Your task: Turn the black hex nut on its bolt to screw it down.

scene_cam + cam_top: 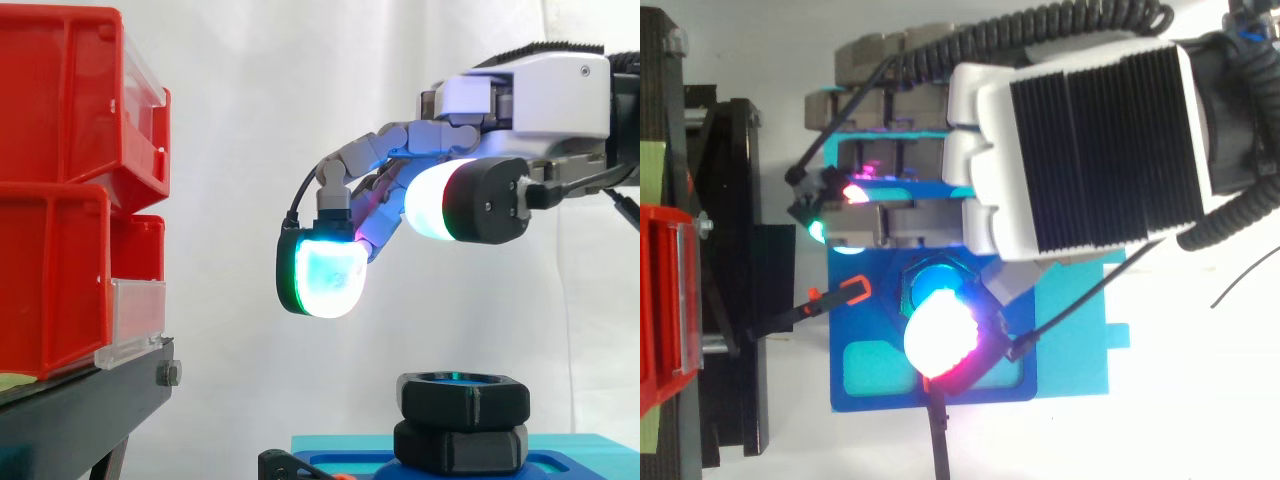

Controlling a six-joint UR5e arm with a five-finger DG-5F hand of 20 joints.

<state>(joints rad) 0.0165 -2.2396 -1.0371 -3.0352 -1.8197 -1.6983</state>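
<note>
The black hex nut is seen low and right, stacked on a second hex piece on the blue base plate. The hand is held above it, fingers loosely spread, nothing gripped, likely poised so the pads can be lowered onto the flats. Red bins are seen well left.

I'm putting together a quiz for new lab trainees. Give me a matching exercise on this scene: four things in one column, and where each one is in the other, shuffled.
Things:
1. hand
2. black hex nut
3. red bins
4. blue base

Places:
A. at the side view's left, on the black stand
B. directly under the nut
C. in the air, open, touching nothing
D. below the hand, untouched

Pairs: 1-C, 2-D, 3-A, 4-B
</note>
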